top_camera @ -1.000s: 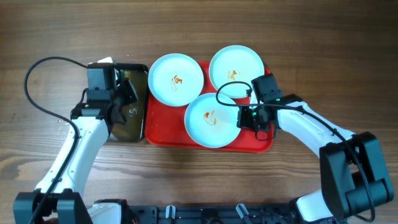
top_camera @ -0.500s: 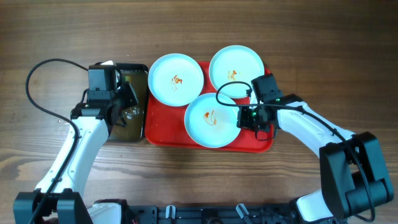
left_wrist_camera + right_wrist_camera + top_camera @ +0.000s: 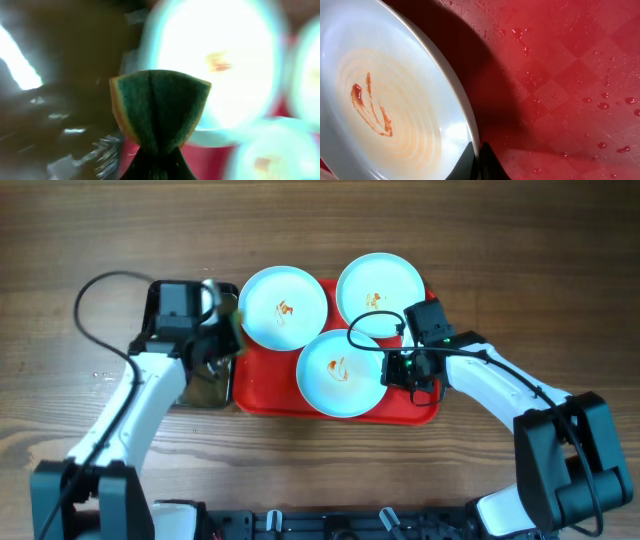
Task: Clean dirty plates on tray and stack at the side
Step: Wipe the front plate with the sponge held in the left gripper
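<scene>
Red tray on the desk is occupied by three smeared plates. The front plate is pinched at its rim by the right hand. A green sponge is clenched in the left hand, beside the rear-left plate and black tray.

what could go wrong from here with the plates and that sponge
The right gripper pinches only the thin rim of the front plate, and the tray is beaded with water, so the plate might slip free or skid when scrubbed.
The sponge in the left gripper is nearest the back-left plate, which nothing holds and which seems to overhang the tray's edge; pressing there could tip or shove it.
</scene>
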